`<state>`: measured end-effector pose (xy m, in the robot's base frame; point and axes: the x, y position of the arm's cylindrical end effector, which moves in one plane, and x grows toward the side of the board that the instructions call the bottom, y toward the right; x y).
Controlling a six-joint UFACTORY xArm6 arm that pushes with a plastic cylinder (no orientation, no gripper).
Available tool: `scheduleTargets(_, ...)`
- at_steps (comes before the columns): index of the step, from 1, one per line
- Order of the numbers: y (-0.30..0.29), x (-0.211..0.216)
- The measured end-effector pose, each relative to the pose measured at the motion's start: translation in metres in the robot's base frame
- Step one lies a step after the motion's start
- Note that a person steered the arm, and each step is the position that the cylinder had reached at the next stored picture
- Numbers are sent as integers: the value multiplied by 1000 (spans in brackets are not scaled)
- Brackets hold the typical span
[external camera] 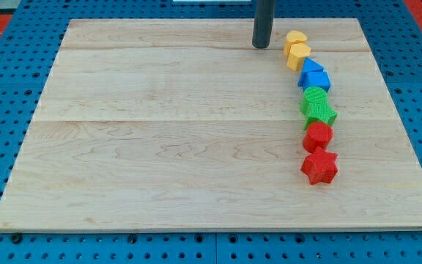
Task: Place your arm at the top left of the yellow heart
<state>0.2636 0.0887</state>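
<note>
Our arm carries no pincer, so none is in view; it ends in a dark rod whose lower end, my tip (pixel 261 46), rests on the wooden surface (pixel 160 147) near its 12 o'clock edge. The yellow heart (pixel 295 37) sits just beside my tip, at about its 2 o'clock, apart from it. A second yellow block (pixel 298 56) touches the heart at its 6 o'clock. From there the column runs toward 6 o'clock: two blue blocks (pixel 313 75), shapes unclear, a green round block (pixel 314 97), a green star (pixel 319 113), a red round block (pixel 318 136), and a red star (pixel 319 166).
</note>
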Motion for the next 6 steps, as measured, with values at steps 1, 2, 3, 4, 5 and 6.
scheduleTargets(1,0,0)
scheduleTargets(2,0,0)
scheduleTargets(3,0,0)
scheduleTargets(4,-3,-15)
scheduleTargets(5,-12,-29)
scheduleTargets(6,40,-32)
